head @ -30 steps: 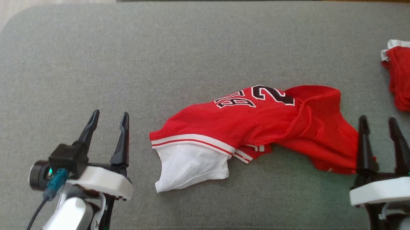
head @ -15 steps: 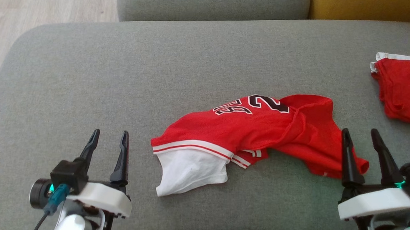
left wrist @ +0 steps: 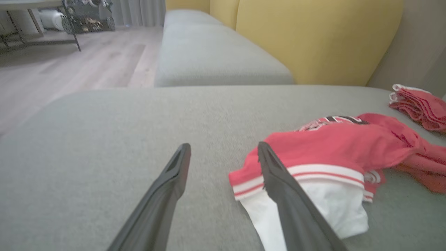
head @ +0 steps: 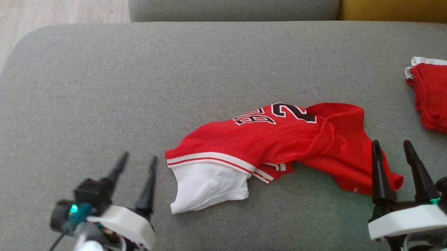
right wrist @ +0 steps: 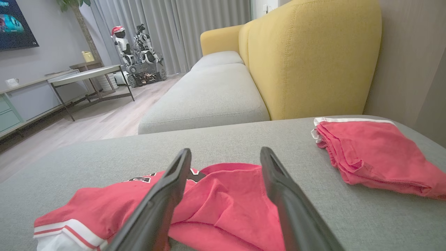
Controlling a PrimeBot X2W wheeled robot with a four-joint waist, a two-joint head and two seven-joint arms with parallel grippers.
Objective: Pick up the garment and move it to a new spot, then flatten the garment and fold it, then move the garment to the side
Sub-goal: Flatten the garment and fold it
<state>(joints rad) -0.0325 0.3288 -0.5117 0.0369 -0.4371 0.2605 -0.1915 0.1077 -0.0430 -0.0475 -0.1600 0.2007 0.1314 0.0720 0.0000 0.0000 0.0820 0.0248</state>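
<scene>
The jersey (head: 275,143) is thin, soft red cloth with a smooth white panel, the sofa cushion (head: 135,80) is a coarse, matt grey weave, and the floor (head: 55,1) is pale, smooth wood.

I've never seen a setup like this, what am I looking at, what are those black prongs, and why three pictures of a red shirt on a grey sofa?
This is a robot with two arms, seen through its own cameras. One picture looks down from its head; the other two look along each wrist. The black prongs are fingers of its left gripper and right gripper. Both are open and hold nothing. On the grey sofa cushion lies a crumpled red jersey with a white part at one end. A second red garment, folded, lies farther right.
</scene>
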